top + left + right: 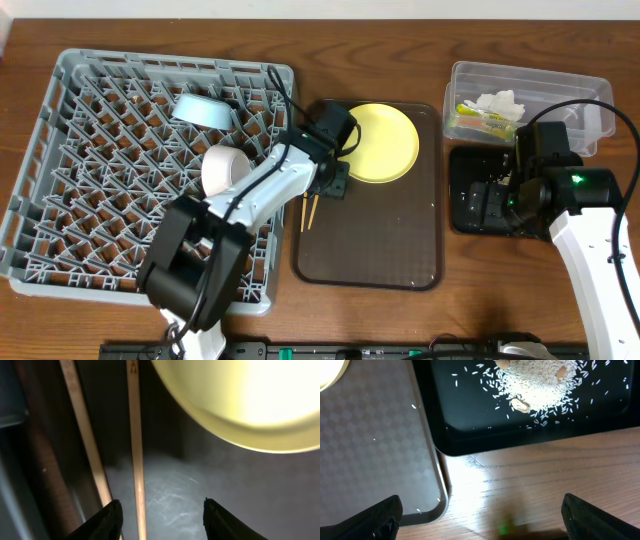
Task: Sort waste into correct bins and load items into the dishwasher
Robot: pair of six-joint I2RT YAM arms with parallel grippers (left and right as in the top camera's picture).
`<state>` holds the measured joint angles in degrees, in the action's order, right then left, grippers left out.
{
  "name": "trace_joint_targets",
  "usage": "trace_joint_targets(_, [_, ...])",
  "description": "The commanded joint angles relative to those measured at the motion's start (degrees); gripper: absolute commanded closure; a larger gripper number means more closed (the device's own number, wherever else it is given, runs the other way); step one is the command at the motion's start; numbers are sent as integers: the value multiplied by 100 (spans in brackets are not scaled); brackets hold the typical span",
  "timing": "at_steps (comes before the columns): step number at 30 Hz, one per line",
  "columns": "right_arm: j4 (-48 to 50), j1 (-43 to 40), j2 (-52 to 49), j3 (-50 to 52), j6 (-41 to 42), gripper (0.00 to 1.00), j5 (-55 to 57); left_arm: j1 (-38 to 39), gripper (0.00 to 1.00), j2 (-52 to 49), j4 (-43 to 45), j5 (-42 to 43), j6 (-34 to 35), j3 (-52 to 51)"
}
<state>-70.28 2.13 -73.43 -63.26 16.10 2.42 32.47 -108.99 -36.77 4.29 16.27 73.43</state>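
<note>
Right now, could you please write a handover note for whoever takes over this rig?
Left gripper: open over the thin pale wooden chopsticks on the dark brown serving tray.
Right gripper: open, empty, beside the shallow black rectangular tray.
Done: light blue bowl and small cream-white bowl in the grey plastic dish rack; green-and-orange snack wrapper and crumpled white tissue in the clear plastic tub; beige rice scraps in the black tray.
To do: chopsticks and round yellow plate into the rack.

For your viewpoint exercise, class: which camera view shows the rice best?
The right wrist view: the rice lies close and sharp in the black tray. Overhead, the right arm covers most of that tray, and the grains can barely be made out. The left wrist view shows none.
</note>
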Motion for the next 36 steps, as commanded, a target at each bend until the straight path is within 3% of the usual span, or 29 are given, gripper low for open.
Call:
trace_joint_targets(1, [-4, -46, 68, -79, -33, 1, 72, 9, 46, -258, 66, -85, 37, -90])
trace_joint_targets(7, [-11, -46, 68, -79, -33, 1, 72, 13, 48, -634, 131, -24, 39, -90])
trace_joint_targets(11, [-22, -46, 68, -79, -33, 1, 74, 15, 71, -715, 103, -24, 50, -90])
trace_joint_targets(20, [-22, -46, 68, -79, -55, 1, 76, 13, 94, -715, -227, -26, 103, -90])
trace_joint_targets(27, [-44, -46, 68, -79, -57, 1, 76, 13, 94, -468, -415, -26, 101, -66])
trace_joint_targets(36, [-61, -46, 68, -79, -94, 1, 76, 7, 94, 992, -673, -28, 96, -44])
